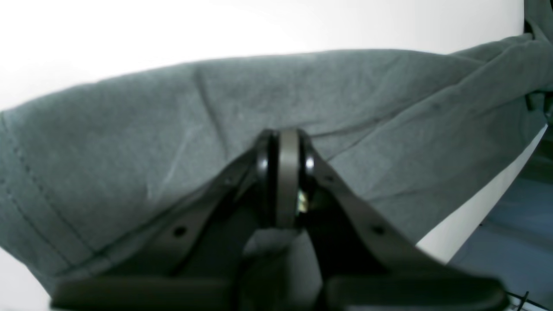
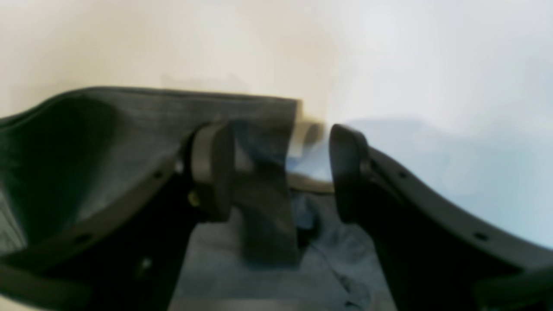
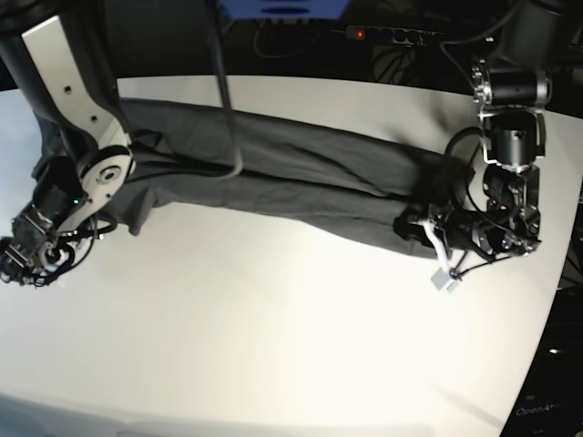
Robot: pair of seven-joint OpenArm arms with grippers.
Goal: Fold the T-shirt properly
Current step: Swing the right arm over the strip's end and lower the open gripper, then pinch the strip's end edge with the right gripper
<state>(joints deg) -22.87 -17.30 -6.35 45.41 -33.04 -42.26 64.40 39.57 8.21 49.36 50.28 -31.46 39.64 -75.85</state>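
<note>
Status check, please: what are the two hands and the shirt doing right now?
Left hand shut on T-shirt edge. Right hand open, fabric between its fingers. Shirt stretched across table.

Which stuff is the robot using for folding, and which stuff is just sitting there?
For the job:
- T-shirt, stretched across the table
- left gripper, fingers shut on the T-shirt's edge
- right gripper, fingers open

Just lying about:
- power strip with a red light, behind the table
- blue box at the back

White, brightly lit tabletop (image 3: 273, 346) with rounded edge; dark floor beyond; black power strip (image 3: 387, 35) with red light behind.
</note>
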